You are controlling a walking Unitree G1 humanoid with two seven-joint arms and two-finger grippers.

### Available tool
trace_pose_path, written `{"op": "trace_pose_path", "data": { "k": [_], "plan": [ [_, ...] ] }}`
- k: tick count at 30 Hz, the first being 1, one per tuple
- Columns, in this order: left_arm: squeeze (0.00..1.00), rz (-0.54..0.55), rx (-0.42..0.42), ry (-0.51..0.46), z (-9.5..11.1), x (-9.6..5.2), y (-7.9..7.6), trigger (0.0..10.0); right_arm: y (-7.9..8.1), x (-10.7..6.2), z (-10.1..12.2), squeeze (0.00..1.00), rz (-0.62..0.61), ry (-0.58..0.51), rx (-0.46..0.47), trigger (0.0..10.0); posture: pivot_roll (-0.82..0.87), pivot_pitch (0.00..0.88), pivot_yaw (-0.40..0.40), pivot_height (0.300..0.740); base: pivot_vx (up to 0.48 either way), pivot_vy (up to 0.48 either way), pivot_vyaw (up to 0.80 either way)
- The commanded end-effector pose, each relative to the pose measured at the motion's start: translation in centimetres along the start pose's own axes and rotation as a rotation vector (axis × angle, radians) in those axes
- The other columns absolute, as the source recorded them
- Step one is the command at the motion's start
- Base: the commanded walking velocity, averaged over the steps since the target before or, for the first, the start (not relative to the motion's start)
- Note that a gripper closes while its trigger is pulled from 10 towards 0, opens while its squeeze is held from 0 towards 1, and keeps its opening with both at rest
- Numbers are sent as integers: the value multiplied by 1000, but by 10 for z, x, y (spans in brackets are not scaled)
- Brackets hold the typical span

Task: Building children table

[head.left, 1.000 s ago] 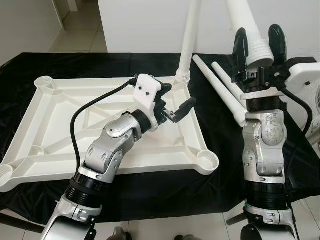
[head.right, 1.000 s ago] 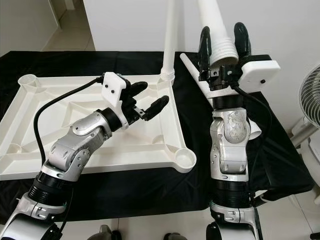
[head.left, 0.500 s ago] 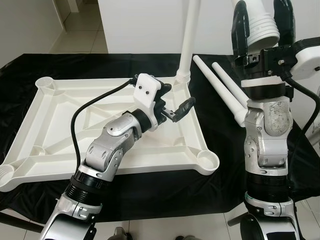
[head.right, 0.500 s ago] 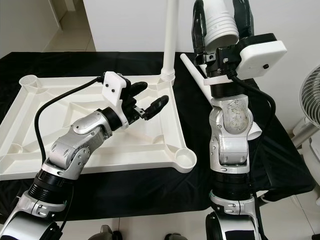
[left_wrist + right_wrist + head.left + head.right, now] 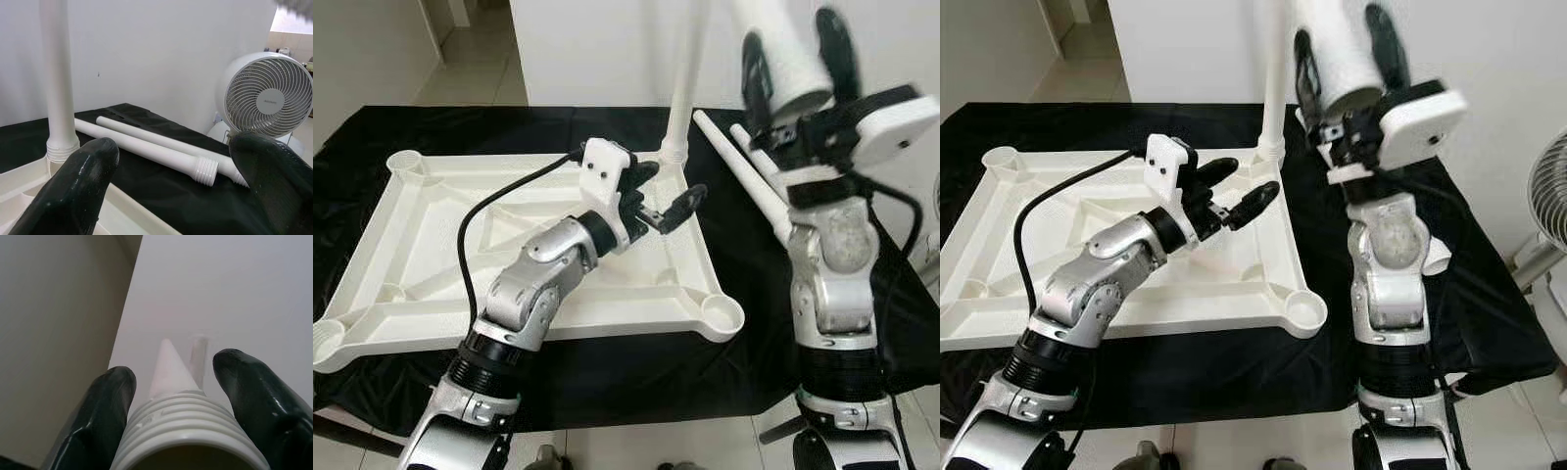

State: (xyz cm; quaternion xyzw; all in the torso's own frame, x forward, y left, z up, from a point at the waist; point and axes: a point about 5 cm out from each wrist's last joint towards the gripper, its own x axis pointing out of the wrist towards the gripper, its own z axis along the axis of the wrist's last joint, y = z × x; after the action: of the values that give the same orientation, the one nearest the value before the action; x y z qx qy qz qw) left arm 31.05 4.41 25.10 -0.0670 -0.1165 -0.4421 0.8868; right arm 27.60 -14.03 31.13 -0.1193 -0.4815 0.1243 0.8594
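Right arm swings its held leg leftward; left arm edges forward

The right gripper (image 5: 793,61), clamped on the white ribbed-ended plastic table leg (image 5: 781,54), now sits higher and tilted toward the robot's left, blurred with motion. The left gripper (image 5: 662,192), fingers spread, is slightly nearer the upright white leg (image 5: 686,83) screwed into the white upturned plastic tabletop (image 5: 431,230).

You can see one marking: a small dark brand mark on the fan (image 5: 270,105) hub, too small to read. Nothing else lettered.
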Motion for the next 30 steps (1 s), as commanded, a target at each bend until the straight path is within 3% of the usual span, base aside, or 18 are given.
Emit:
{"op": "trace_pose_path", "data": {
  "k": [1, 2, 5, 9, 12, 19, 20, 21, 22, 30],
  "plan": [
    [0, -150, -32, 24, -2, 1, -4, 10000, 6, -6, -1, 0, 60, 12, -11, 10000, -24, 84, 29, 740, 0, 0, 0],
    [0, -133, -87, 13, 0, 3, 0, 10000, 9, -15, -5, 0, 90, 57, 8, 10000, -24, 84, 29, 740, 0, 0, 0],
    [0, -128, -101, 10, 0, 3, 1, 10000, 10, -17, -6, 0, 96, 66, 14, 10000, -24, 84, 29, 740, 0, 0, 0],
    [0, -104, -236, 38, -6, 3, 7, 10000, 19, -32, -10, 0, 131, 122, 50, 10000, -33, 99, 28, 740, 0, 0, 0],
    [0, -100, -259, 49, -9, 3, 7, 10000, 20, -34, -10, 0, 140, 131, 56, 10000, -33, 99, 28, 740, 0, 0, 0],
    [0, -84, -470, 92, -29, 0, 15, 10000, 26, -45, -11, 0, 173, 175, 93, 10000, -49, 111, 27, 740, 0, 0, 0],
    [663, -78, -485, 90, -31, -1, 17, 10000, 26, -47, -11, 0, 178, 183, 101, 10000, -49, 111, 27, 740, 0, 0, 0],
    [663, -78, -485, 90, -31, -1, 17, 10000, 26, -47, -11, 0, 178, 183, 101, 10000, -49, 111, 27, 740, 0, 0, 0],
    [1000, -73, -491, 92, -32, -2, 19, 10000, 26, -48, -11, 0, 180, 191, 108, 10000, -48, 113, 25, 740, 0, 0, 0],
    [1000, -50, -471, 99, -30, -8, 26, 10000, 14, -54, -14, 0, 92, 236, 183, 10000, -47, 116, 22, 740, 0, 0, 0]
  ]
}}
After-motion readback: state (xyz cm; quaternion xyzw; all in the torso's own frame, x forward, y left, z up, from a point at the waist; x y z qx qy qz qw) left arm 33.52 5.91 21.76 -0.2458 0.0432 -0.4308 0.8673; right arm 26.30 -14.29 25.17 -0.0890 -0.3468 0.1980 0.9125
